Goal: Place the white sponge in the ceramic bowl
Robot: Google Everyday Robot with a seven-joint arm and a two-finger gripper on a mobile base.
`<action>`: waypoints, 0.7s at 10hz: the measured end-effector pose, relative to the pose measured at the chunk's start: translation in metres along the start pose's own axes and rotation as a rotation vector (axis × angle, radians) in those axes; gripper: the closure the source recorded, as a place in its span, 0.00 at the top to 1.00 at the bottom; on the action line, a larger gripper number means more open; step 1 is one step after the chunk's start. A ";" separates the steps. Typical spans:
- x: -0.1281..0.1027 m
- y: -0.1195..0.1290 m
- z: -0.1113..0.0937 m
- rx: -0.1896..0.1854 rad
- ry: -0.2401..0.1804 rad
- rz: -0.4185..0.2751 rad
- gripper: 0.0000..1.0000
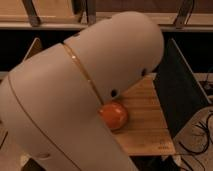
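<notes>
Gripper: not visible anywhere in the camera view; it lies somewhere behind or beyond the arm's bulk, so whether it is apart, together or clamped on anything cannot be told. The arm point(75, 100), a large smooth off-white housing with a thin gold seam line and two small dark holes, fills the left and centre of the view from the bottom left corner up to the top right of centre, and blocks most of the work surface. Ceramic bowl point(117, 117): glossy orange-red, only a rounded part shows, peeking out from under the lower edge of the arm; it sits on the wooden table point(147, 127), towards the table's middle. White sponge: cannot be located, as the arm covers the area where it may lie. A dark upright panel point(177, 87) stands along the table's right edge. Black cables point(200, 136) lie on the floor at lower right, beyond that panel. A pale wooden shelf point(55, 17) runs across the top.
</notes>
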 end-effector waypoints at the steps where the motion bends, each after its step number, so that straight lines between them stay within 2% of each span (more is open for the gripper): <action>1: 0.009 0.004 0.006 -0.024 0.021 0.011 0.63; 3: 0.035 0.011 0.014 -0.072 0.075 0.047 0.63; 7: 0.036 0.012 0.015 -0.076 0.081 0.044 0.63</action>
